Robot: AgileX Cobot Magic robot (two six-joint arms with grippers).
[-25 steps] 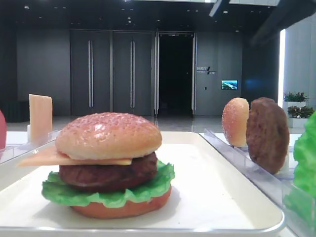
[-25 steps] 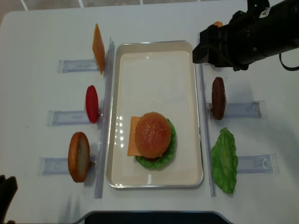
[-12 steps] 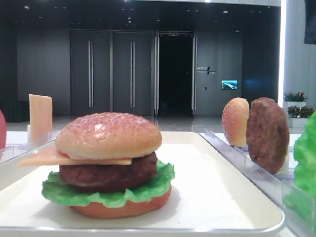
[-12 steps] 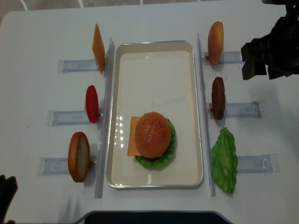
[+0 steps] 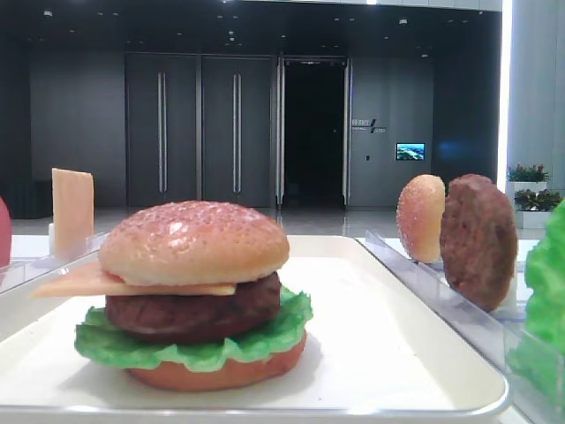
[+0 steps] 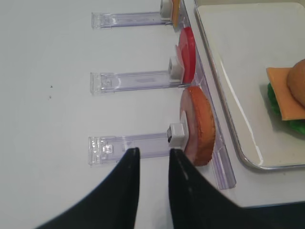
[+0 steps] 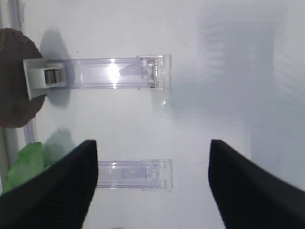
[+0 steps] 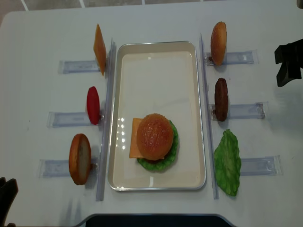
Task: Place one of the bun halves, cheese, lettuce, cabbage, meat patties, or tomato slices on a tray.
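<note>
A cream-white tray [image 8: 156, 61] lies mid-table and holds a stacked burger with a domed bun half [image 8: 154, 136] on top, over cheese, a patty and lettuce [image 5: 190, 346]. Clear racks beside the tray hold upright pieces: cheese [image 8: 99, 47], a red tomato slice [image 8: 93, 105] and a bun half [image 8: 79, 159] on the left, and another bun half [image 8: 218, 36], a meat patty [image 8: 221, 99] and lettuce [image 8: 227, 162] on the right. My right gripper [image 7: 152, 162] hangs open and empty over bare table beyond the right racks. My left gripper [image 6: 153, 155] sits near the front-left bun, jaws slightly apart, empty.
Long clear strips [image 8: 204, 113] run along both sides of the tray. Slotted clear racks [image 7: 119, 74] stick outward from them onto the white table. The right arm [image 8: 289, 64] is at the table's right edge and the left arm [image 8: 5, 198] at the front-left corner.
The right arm has drawn back from above the tray's back right corner to the table's right edge, uncovering the back right bun half. Nothing on the tray or racks moved.
</note>
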